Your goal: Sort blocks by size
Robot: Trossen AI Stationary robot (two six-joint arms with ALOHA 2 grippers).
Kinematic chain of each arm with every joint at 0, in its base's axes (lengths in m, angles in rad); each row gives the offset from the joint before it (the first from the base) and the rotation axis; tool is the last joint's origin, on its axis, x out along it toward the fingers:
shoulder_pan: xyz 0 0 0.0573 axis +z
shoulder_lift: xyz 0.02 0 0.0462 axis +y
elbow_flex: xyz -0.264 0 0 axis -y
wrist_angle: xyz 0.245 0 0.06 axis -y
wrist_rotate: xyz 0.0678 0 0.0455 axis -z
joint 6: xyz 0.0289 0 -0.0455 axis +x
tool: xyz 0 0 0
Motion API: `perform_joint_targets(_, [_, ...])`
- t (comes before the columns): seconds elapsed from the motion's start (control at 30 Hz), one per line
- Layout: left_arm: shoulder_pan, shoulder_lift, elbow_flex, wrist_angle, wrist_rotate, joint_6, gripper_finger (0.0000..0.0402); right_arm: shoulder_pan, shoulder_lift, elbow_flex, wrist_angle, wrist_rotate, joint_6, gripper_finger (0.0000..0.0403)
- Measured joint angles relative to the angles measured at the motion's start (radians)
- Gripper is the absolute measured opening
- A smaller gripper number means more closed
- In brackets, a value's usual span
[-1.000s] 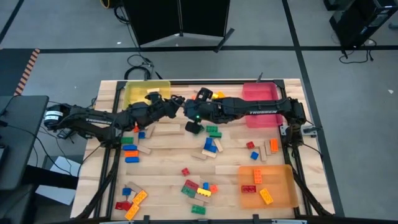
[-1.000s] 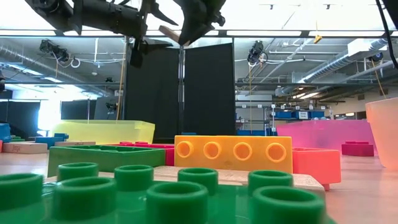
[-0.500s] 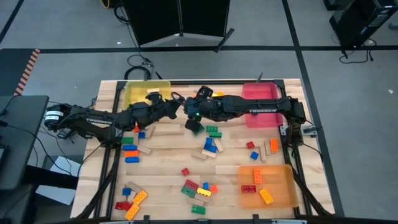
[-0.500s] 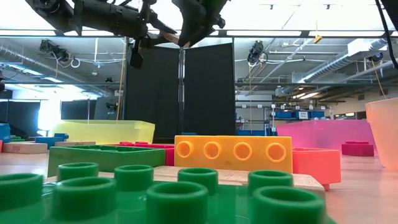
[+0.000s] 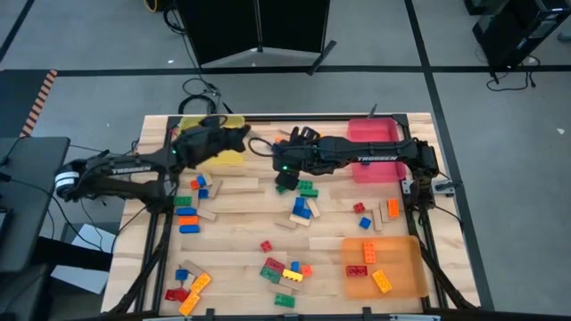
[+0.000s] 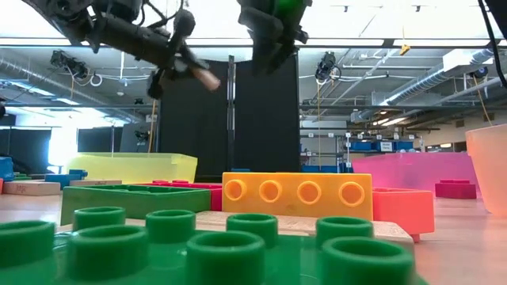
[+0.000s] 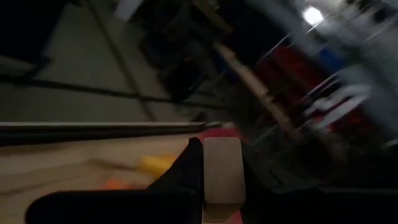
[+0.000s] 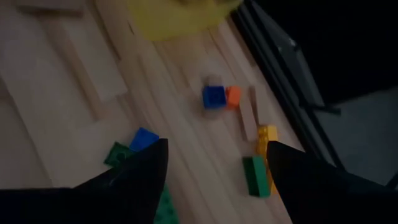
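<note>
Low view first: right up front sit a fat green studded plastic brick (image 6: 190,245) and, behind it, an orange studded plastic brick (image 6: 297,196) with 4 studs, both untouched on the table. Above them is the news. 1 second back the 2 arms were nose to nose over the middle of the table with a plain tan wooden block (image 6: 207,81) between them. Now the left gripper (image 6: 194,73) has it pinched tight and has pulled away toward the translucent yellow tray (image 6: 135,166) at the far left. In its wrist view the block (image 7: 222,168) sits snug between the dark fingers (image 7: 189,171). The right gripper (image 8: 216,146) has let go and its fingers stand spread with nothing between them. So the handover looks done, and I'd guess the tray drop is next.
</note>
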Motion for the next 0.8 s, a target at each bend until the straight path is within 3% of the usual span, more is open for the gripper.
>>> perform_joint_targets(0.27, [0.294, -0.015, 0.000, -0.428, 0.192, 0.022, 0.0060, -0.001, 0.000, 0.000, -0.009, 0.006, 0.131, 0.0285])
perform_joint_targets(0.6, [0.543, 0.199, 0.012, -0.480, 0.524, 0.141, 0.0064, -0.025, 0.003, 0.000, 0.048, 0.010, 0.291, 0.0278])
perform_joint_targets(0.8, [0.567, 0.332, 0.127, -0.558, 0.565, 0.291, 0.0096, -0.026, 0.004, 0.000, 0.060, 0.010, 0.369, 0.0277])
